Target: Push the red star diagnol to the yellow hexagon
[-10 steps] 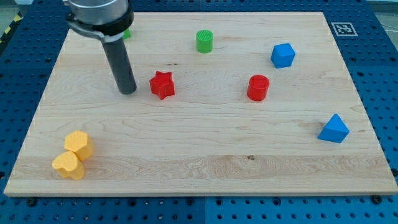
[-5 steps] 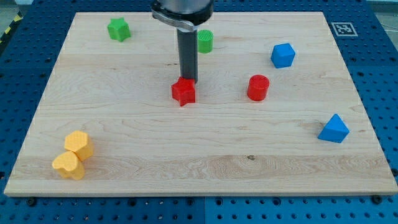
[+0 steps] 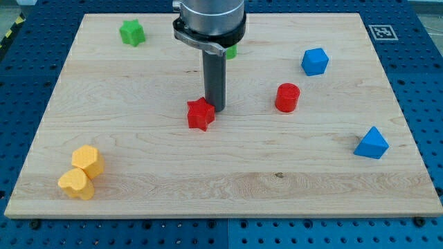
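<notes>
Fingers are absent; my tip touches the red star on its upper-right side, near the desk centre. Pushing off-centre could spin the star aside, missing the yellow hexagon by the lower-left corner. Open desk lies between them, edges well apart.

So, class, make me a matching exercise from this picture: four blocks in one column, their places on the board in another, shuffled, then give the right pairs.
Blocks:
1. red star
2. green star
3. blue cube
4. yellow hexagon

Places:
A. the view's top left
B. the view's bottom left
C. beside my tip, near the middle
D. the view's top right

Pairs: 1-C, 2-A, 3-D, 4-B
</notes>
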Controlling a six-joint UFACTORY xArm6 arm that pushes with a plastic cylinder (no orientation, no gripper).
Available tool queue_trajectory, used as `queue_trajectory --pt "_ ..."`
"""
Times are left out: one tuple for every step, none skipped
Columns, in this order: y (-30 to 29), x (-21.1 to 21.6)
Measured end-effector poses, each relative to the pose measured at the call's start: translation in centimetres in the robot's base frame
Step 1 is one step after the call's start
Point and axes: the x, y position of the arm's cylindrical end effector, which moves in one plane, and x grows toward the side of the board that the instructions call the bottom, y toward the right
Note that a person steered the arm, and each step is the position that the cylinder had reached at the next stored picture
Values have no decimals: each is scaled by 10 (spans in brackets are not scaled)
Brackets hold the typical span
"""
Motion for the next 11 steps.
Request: queue_trajectory --pt "-8 9" --pt "-24 6" --pt "-34 -10" --pt "-38 7" --pt "-37 22" --pt "-38 31" --pt "-43 41" --pt "-45 49" --pt "-45 49" --pt "-54 49" --pt "-71 49"
